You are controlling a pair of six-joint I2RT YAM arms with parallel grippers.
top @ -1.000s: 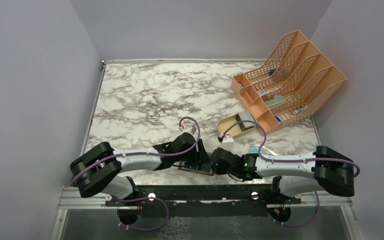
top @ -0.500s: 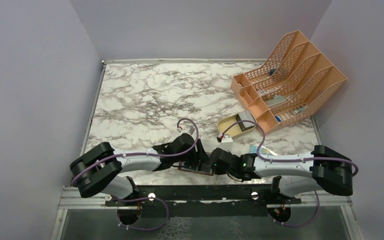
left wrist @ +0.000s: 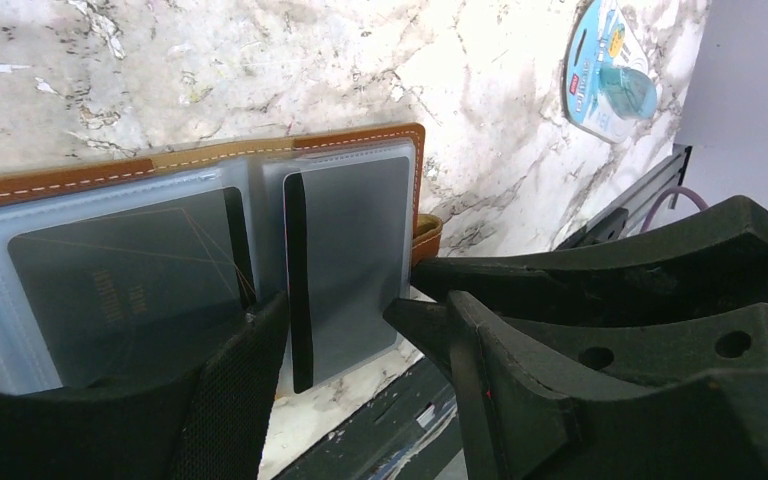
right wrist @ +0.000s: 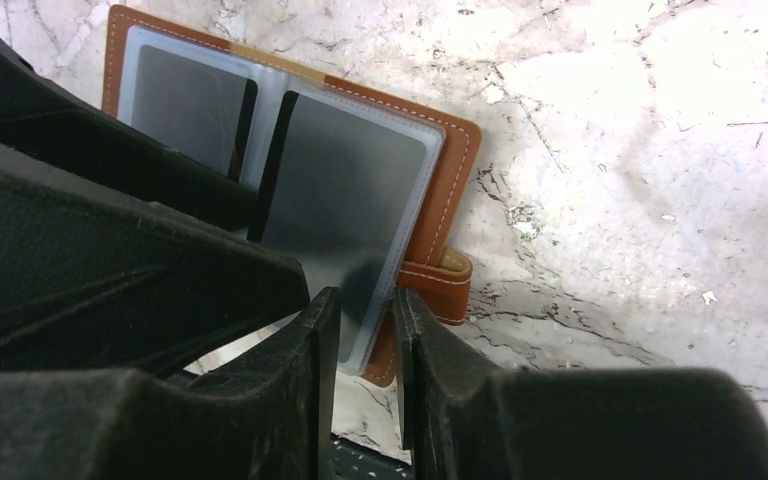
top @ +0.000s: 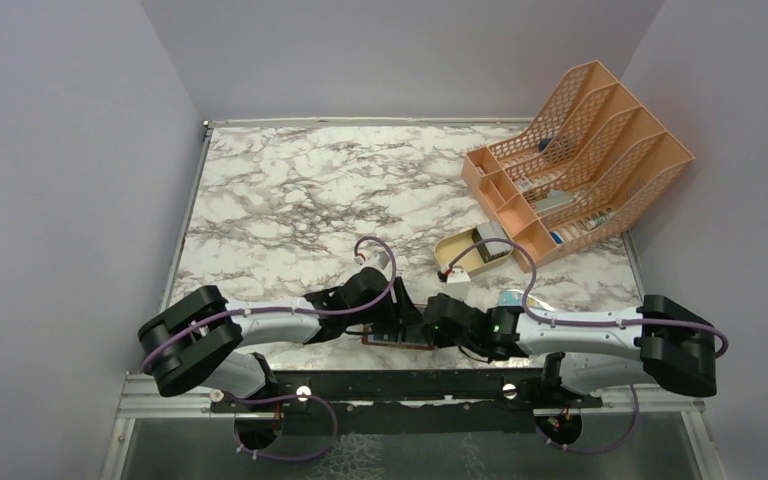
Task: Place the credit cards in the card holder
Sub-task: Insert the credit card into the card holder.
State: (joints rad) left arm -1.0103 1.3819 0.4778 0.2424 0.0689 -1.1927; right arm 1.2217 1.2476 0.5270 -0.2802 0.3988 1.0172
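Observation:
The brown leather card holder lies open at the table's near edge, also in the right wrist view and mostly hidden under both grippers in the top view. Two dark credit cards sit in its clear sleeves, one on the left and one on the right, seen too from the right wrist. My left gripper is open over the right sleeve's near edge. My right gripper stands narrowly open astride the holder's near right corner.
A blue-and-clear packet lies right of the holder. A tan oval tray and an orange mesh file rack stand at the back right. The black rail runs along the table's near edge, just in front of the holder.
My right gripper has risen a little. My left gripper has barely moved.

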